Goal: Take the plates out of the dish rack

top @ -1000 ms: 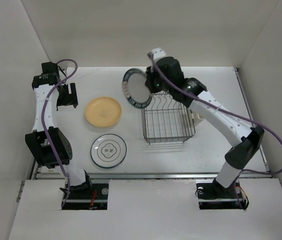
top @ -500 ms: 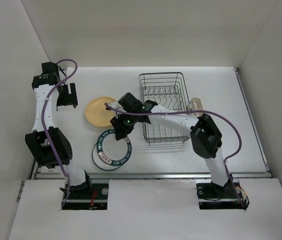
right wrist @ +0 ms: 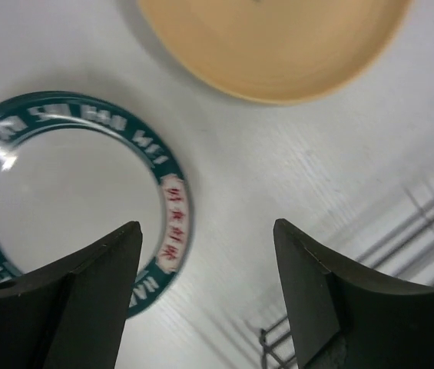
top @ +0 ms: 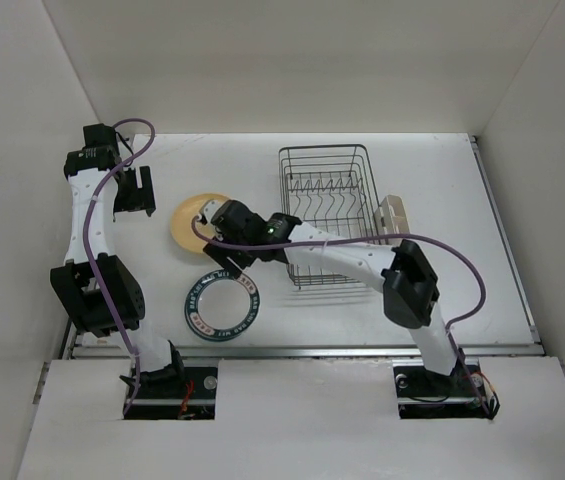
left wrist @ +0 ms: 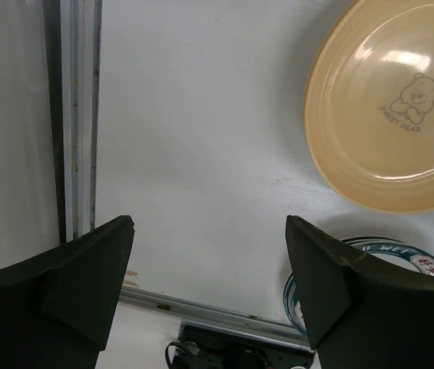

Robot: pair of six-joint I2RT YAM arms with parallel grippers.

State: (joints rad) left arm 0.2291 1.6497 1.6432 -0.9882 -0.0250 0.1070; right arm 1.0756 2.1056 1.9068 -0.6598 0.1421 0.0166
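White table [top: 442, 190] inside a white-walled enclosure.

- Yellow-orange plate [left wrist: 385, 100]: lies flat, left of centre. Printed bear motif, captioned "SWEET BEAR".
- Teal-rimmed plate [right wrist: 71, 200]: lies flat, nearer than the yellow one and just apart from it. White rim lettering, "WEI" legible; red characters too small to read.
- Dish rack [top: 324, 150]: far, right of centre. Cream cutlery holder [top: 394, 213] on its right side.
- Right gripper [right wrist: 205, 231]: fingers spread wide, holding nothing. It is above bare table between both plates, one finger overhanging the teal rim.
- Left gripper [left wrist: 209, 223]: fingers spread, holding nothing, at far left beside the yellow plate.
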